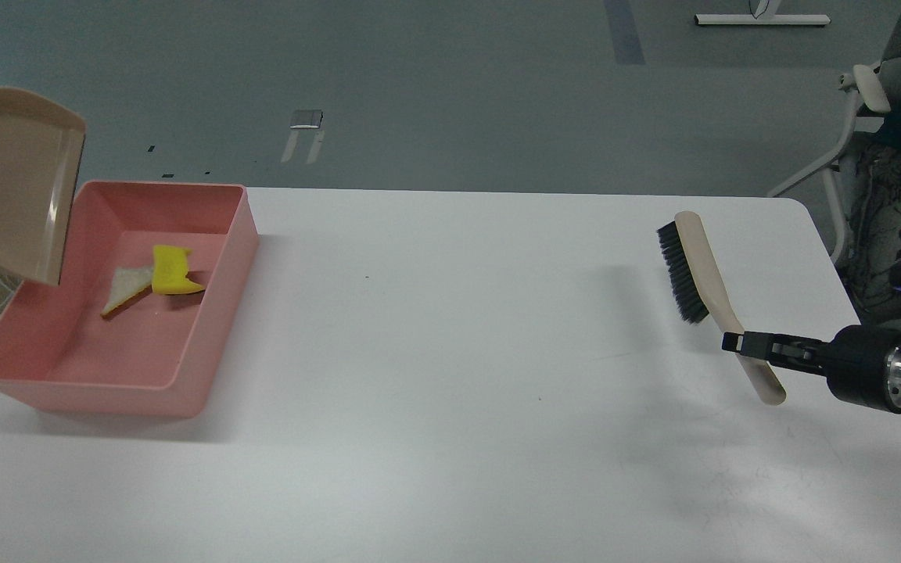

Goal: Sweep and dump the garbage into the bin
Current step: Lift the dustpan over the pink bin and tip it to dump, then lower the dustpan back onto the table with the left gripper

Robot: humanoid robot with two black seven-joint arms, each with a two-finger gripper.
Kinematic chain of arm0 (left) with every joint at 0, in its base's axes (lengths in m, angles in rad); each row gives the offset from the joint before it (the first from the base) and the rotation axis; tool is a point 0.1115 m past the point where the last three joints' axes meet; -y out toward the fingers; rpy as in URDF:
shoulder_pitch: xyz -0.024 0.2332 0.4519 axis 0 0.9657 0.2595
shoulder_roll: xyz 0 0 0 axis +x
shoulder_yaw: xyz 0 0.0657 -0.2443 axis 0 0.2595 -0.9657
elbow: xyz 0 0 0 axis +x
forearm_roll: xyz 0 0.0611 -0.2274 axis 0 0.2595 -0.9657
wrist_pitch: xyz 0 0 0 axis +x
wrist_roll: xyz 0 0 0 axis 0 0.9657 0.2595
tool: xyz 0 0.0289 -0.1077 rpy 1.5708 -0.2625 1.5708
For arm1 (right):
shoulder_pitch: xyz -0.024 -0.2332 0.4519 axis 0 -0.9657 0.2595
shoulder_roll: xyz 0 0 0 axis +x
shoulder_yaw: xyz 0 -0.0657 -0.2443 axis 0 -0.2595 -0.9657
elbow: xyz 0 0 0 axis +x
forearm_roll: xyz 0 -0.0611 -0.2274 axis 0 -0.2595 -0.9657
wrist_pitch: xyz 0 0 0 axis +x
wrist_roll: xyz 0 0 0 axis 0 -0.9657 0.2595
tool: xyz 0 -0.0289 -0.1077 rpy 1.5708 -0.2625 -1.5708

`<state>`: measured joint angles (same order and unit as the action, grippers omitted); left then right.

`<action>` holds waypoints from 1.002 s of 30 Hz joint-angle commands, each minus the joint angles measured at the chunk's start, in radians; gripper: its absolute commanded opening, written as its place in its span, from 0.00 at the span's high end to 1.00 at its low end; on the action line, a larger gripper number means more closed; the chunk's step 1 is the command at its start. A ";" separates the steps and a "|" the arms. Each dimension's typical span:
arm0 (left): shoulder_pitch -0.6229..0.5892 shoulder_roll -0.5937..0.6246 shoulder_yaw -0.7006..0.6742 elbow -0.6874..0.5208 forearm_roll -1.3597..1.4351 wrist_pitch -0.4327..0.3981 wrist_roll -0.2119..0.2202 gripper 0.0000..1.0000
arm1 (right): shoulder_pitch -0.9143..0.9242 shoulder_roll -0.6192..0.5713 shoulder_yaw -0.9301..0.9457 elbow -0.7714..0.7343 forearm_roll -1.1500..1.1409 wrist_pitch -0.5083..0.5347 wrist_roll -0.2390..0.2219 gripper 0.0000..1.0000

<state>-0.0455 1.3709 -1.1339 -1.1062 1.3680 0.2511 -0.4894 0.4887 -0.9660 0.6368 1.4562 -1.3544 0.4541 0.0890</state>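
Now your right pincer [734,342] grips the brush [702,285] handle; its long axis runs toward 11 o'clock. The garbage [157,279] lies in the bin [212,291], at 9 o'clock. Your left pincer is hidden.

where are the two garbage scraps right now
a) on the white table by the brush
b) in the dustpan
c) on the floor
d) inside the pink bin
d: the yellow chunk and the bread wedge lie on the floor of the pink bin, below the tilted dustpan.
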 commanded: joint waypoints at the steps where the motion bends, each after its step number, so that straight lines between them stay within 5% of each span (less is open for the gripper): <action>1: -0.043 0.013 -0.024 -0.007 -0.081 0.002 0.001 1.00 | 0.001 0.000 0.000 0.000 0.000 0.000 0.000 1.00; 4: -0.140 0.017 -0.018 -0.046 -0.208 -0.027 0.001 1.00 | -0.001 0.000 0.000 0.001 0.000 0.003 0.000 1.00; 10: -0.285 -0.039 -0.024 -0.153 -0.294 -0.215 0.001 1.00 | -0.001 0.001 -0.005 0.004 -0.002 0.005 0.000 1.00; 19: -0.415 -0.476 -0.007 -0.208 -0.316 -0.305 0.262 1.00 | -0.016 -0.002 -0.006 0.006 -0.002 0.005 0.000 1.00; 24: -0.415 -0.677 0.058 -0.207 -0.308 -0.299 0.336 1.00 | -0.016 0.000 -0.006 0.004 -0.002 0.005 0.000 1.00; 30: -0.404 -0.806 0.248 -0.204 -0.308 -0.210 0.339 1.00 | -0.018 0.001 -0.008 0.003 -0.002 0.005 0.000 1.00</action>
<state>-0.4547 0.6239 -0.9721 -1.3130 1.0621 -0.0073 -0.1514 0.4713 -0.9662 0.6301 1.4608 -1.3561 0.4587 0.0890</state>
